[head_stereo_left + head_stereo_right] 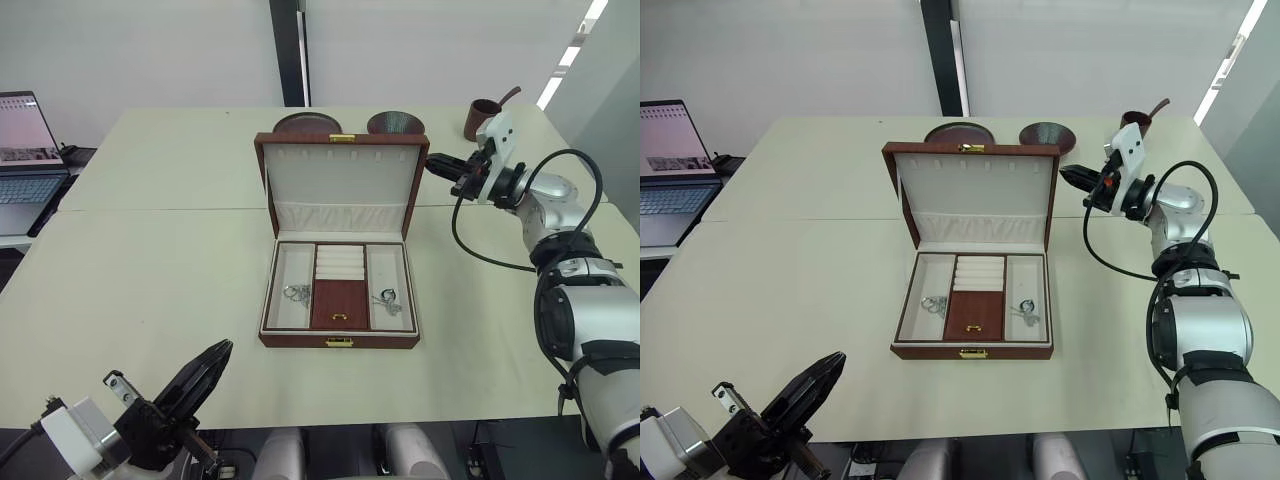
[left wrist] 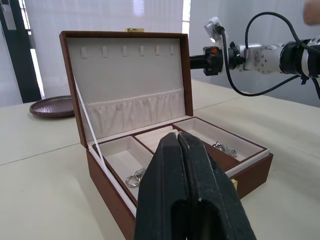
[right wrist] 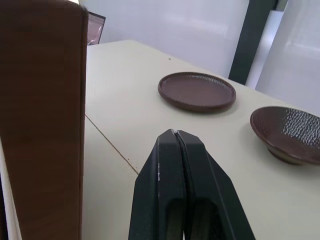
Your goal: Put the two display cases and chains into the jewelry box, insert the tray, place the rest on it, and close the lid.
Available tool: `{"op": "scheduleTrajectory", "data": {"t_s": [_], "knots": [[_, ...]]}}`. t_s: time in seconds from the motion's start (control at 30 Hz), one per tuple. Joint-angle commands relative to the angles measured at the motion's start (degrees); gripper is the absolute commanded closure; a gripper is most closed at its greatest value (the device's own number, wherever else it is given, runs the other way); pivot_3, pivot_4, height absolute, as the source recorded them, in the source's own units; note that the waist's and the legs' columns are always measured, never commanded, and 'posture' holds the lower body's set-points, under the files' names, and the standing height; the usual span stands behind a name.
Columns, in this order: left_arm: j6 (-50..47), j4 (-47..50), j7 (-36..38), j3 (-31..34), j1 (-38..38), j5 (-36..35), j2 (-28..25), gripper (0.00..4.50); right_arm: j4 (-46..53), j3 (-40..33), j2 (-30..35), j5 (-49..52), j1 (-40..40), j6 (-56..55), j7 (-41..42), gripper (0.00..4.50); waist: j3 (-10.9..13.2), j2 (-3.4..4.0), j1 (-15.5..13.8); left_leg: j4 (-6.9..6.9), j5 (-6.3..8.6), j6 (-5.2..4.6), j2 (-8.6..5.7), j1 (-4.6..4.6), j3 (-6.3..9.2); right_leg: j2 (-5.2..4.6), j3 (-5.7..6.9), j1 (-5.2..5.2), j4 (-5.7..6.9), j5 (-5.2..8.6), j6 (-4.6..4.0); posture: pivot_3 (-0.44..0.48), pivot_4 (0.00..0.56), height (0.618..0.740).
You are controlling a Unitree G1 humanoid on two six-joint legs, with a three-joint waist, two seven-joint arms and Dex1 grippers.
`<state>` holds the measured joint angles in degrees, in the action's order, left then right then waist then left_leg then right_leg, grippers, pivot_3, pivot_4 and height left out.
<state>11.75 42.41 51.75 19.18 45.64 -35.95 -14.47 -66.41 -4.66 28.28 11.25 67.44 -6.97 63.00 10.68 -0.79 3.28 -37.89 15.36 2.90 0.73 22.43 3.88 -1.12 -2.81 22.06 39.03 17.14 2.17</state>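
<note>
Brown jewelry box (image 1: 339, 300) stands open, chains (image 1: 296, 294) in both side compartments; both claws pressed closed, empty.

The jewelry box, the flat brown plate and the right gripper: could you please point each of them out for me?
jewelry box (image 1: 338, 341), left eye view, on its front wall by the clasp.
flat brown plate (image 3: 197, 91), right wrist view, on its centre.
right gripper (image 1: 432, 161), left eye view, at its shut fingertips beside the lid.
</note>
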Motion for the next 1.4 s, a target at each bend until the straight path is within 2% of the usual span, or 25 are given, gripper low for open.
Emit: {"op": "scheduleTrajectory", "data": {"t_s": [0.03, 0.3, 0.57, 0.73, 0.9, 1.03, 1.23, 1.4], "knots": [[1.3, 1.1, -0.7, -0.3, 1.2, 0.3, -0.5, 4.5, -0.2, -1.4, -0.6, 0.0, 2.5, -1.2, 0.3, 4.48, 0.0, 0.0, 0.0, 0.0, 0.0, 0.0, 0.0, 0.0, 0.0, 0.0, -0.01, 0.0, 0.0, 0.0, 0.0, 0.0, 0.15, 0.74], [2.0, 1.2, -2.0, -0.6, 1.9, 0.8, -1.0, 4.5, -0.5, -1.6, -2.3, -0.5, 3.7, -1.1, 1.9, 4.48, 0.0, 0.01, 0.0, 0.0, 0.0, 0.0, -0.01, 0.0, 0.01, 0.0, 0.0, 0.01, 0.01, 0.0, 0.0, 0.0, 0.15, 0.74], [1.4, 1.2, -3.6, -1.1, 0.8, 0.8, -2.2, 4.5, 3.1, -2.4, -3.2, 1.6, 3.8, 3.5, 9.8, 4.48, 0.0, 0.03, 0.0, 0.01, 0.0, 0.0, 0.01, 0.0, 0.02, 0.0, 0.03, 0.02, 0.02, -0.01, -0.01, 0.0, 0.15, 0.74], [1.5, 1.3, -3.9, -1.8, 1.2, 0.9, -2.7, 4.5, 9.8, 0.3, -1.1, 2.4, 1.3, 12.1, 20.6, 4.48, 0.0, 0.05, 0.0, 0.02, 0.0, 0.0, 0.04, 0.01, 0.04, 0.0, 0.05, 0.03, 0.02, -0.01, -0.01, 0.0, 0.15, 0.74], [1.5, 1.2, -4.6, -1.9, 1.0, 1.0, -2.8, 4.5, 22.5, 6.1, 3.4, 2.9, -5.8, 19.2, 28.9, 4.48, 0.0, 0.05, -0.2, 0.01, 0.0, -0.01, 0.06, 0.05, 0.12, -0.05, 0.11, 0.01, 0.0, -0.01, -0.01, 0.0, 0.15, 0.74], [1.4, 1.1, -5.1, -2.1, 1.0, 1.0, -3.1, 4.5, 27.2, 6.9, 5.3, 3.5, -8.5, 21.6, 29.0, 4.48, 0.0, 0.08, -0.2, -0.01, 0.0, -0.01, 0.03, 0.06, 0.12, -0.06, 0.12, 0.01, 0.0, -0.01, -0.01, 0.0, 0.15, 0.74], [1.4, 0.9, -5.6, -1.8, 0.8, 0.6, -3.8, 4.5, 27.7, 5.6, 6.4, 4.4, -9.4, 22.4, 25.8, 4.48, 0.1, 0.12, 0.1, 0.0, 0.0, -0.01, 0.05, 0.01, 0.08, 0.07, 0.12, 0.02, 0.01, -0.01, -0.02, 0.0, 0.15, 0.74], [-2.7, 0.1, -8.4, 3.2, -1.5, -2.9, -7.3, 4.5, 27.7, 2.5, 9.1, 4.5, -14.5, 21.3, 21.0, 4.48, 0.1, 0.08, -0.6, -0.01, 0.0, -0.01, 0.01, 0.04, 0.12, 0.04, 0.13, 0.01, 0.01, -0.01, -0.02, 0.0, 0.15, 0.74]]}}
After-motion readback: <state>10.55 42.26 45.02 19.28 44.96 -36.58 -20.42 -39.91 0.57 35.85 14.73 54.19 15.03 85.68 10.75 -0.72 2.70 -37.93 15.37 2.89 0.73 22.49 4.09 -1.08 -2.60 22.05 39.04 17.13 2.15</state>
